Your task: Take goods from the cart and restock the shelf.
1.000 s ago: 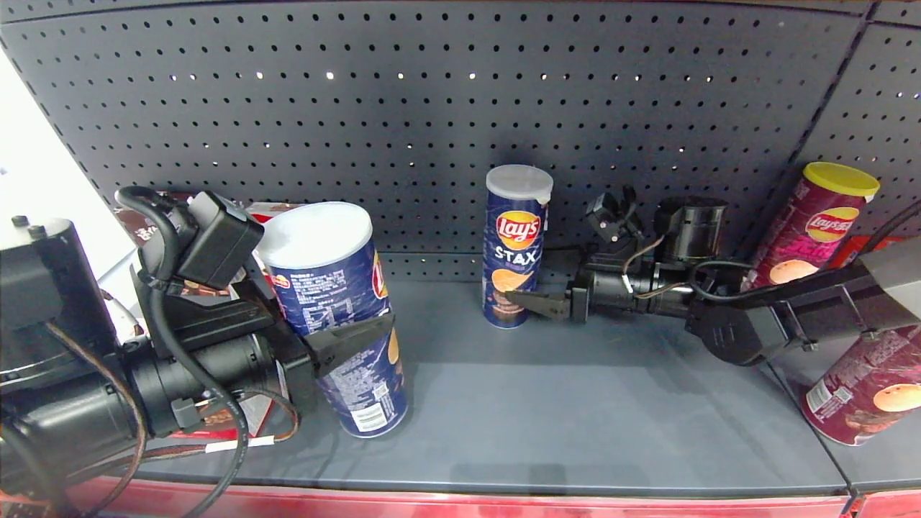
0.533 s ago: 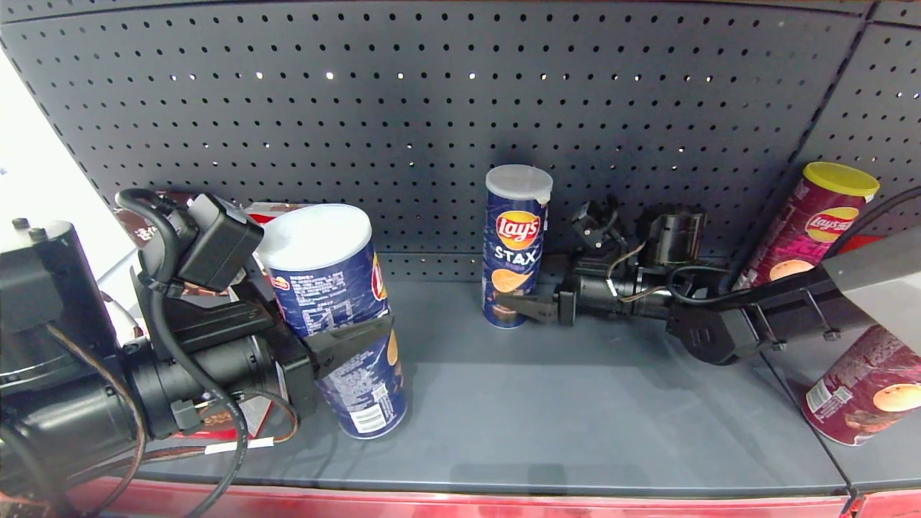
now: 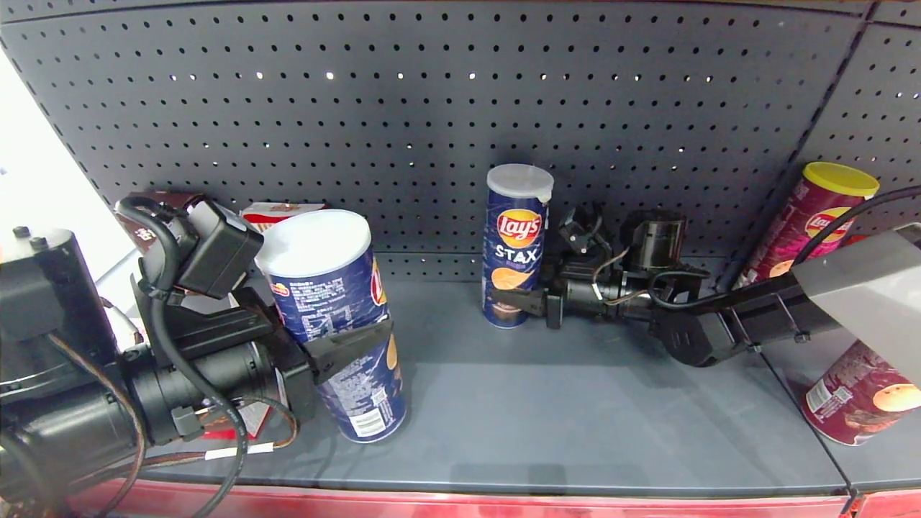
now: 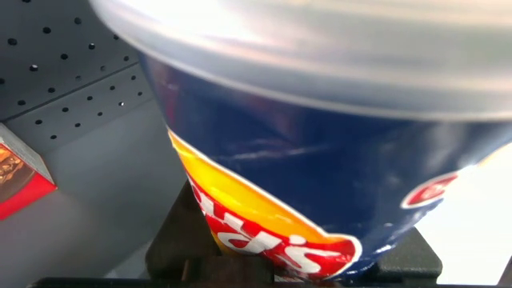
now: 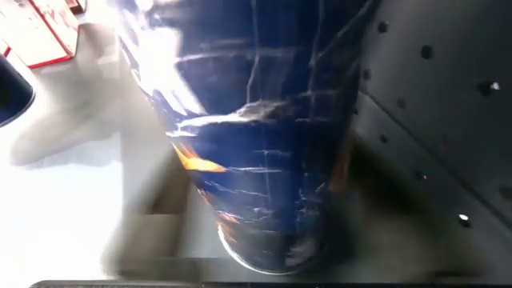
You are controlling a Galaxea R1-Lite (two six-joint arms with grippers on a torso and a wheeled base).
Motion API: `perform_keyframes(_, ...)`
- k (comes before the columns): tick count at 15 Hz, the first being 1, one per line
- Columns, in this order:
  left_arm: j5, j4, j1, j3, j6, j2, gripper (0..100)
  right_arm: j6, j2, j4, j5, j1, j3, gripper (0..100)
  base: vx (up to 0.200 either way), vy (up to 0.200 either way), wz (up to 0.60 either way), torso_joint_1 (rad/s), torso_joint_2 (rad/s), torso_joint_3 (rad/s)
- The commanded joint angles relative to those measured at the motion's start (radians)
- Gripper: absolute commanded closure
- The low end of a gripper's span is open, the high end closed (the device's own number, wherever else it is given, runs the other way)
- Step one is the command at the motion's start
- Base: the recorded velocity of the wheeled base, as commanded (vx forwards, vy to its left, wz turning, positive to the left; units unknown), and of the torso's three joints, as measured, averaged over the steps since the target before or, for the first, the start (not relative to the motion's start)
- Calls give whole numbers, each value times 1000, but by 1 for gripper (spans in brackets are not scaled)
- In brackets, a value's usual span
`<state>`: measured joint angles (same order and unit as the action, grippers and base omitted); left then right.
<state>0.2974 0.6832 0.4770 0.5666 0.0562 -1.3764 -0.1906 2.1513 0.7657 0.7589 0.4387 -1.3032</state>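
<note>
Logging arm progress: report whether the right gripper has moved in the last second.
Yes. The right gripper has slid toward the robot's left, closing on the upright blue can, which stands unmoved against the pegboard.

Blurred in right wrist view: standing blue can (image 5: 256, 136). Cropped in left wrist view: held blue can (image 4: 320, 160). Cut by picture edge at shelf's (image 3: 575, 403) right edge: maroon can (image 3: 863, 396). Largely behind left arm (image 3: 194, 360): red box (image 3: 277, 211).

right hand (image 3: 509, 297) advanced, reaching standing can (image 3: 518, 237) (base)

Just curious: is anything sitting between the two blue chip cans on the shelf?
No: head view shows only bare shelf between near can and far can.
</note>
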Motion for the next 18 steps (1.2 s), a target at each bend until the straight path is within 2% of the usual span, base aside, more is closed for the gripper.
perform_keyframes(1, 0, 1, 0, 1, 1, 0, 100, 0, 6, 1, -1, 8, -2, 100, 0, 0, 0, 0, 0, 0)
perform_keyframes(7, 0, 1, -1, 3, -1, 0, 100, -1, -22, 9, -4, 20, 33, 100, 0, 0, 0, 0, 0, 0)
perform_keyframes(13, -4, 1, -3, 9, -1, 0, 100, -1, -225, 23, -7, 48, 245, 100, 0, 0, 0, 0, 0, 0)
perform_keyframes(18, -3, 1, -20, 16, 1, -1, 100, -4, -376, 136, -53, 110, 484, 100, 0, 0, 0, 0, 0, 0)
